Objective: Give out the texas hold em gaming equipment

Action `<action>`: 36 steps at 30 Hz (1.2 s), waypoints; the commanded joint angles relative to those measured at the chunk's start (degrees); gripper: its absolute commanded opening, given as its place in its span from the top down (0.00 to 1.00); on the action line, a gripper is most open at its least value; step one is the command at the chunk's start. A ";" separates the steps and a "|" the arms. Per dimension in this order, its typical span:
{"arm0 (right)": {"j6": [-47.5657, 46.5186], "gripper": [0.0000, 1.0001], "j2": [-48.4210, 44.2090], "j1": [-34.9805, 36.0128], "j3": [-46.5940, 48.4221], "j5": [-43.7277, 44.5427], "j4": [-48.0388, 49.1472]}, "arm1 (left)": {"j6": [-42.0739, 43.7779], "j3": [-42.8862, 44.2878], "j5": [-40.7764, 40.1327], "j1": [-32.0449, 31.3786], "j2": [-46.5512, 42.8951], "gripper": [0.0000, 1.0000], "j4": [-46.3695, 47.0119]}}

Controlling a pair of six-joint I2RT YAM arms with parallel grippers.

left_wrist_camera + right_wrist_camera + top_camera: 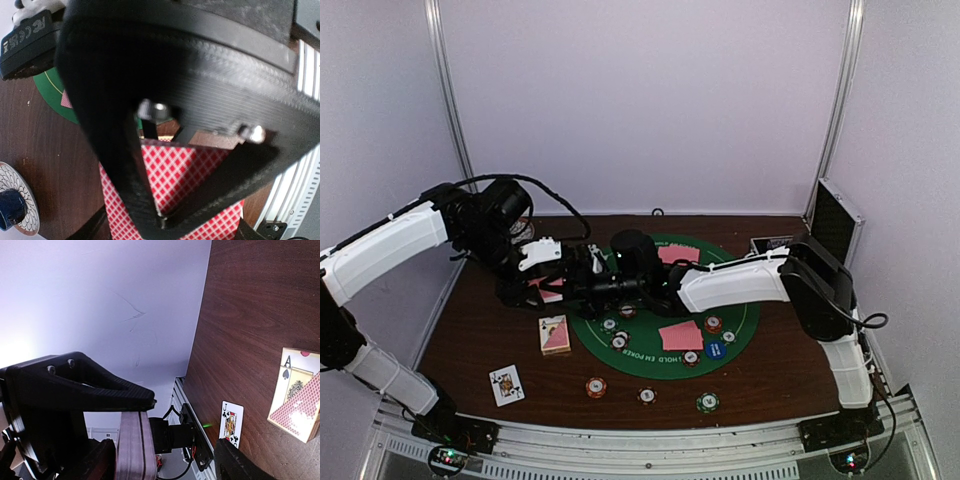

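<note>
Playing cards with red-checked backs form a stack [192, 172] clamped in the left gripper [558, 280], at the left rim of the green mat [650, 368]. The right gripper [185, 450] has its fingers apart, one on each side of the stack edge. A second deck [555, 335] and a face-up jack [506, 384] lie on the tabletop [470, 340] left of the mat. Chips [619, 341] and two sets of face-down cards [680, 335] lie on the mat.
</note>
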 commanded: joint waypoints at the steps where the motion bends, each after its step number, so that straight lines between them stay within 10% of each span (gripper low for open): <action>1: 2.11 0.31 0.44 -0.56 0.42 -0.47 2.58 | 0.16 1.08 1.84 0.09 -1.56 0.79 0.88; 23: -0.84 0.49 -6.42 -2.47 -7.00 -0.33 -2.45 | 1.13 1.25 0.34 0.09 -1.38 0.79 0.84; 36: 0.40 0.82 -11.66 -2.57 -10.48 -1.30 -1.02 | 0.99 1.47 -0.16 0.09 -1.18 0.79 1.24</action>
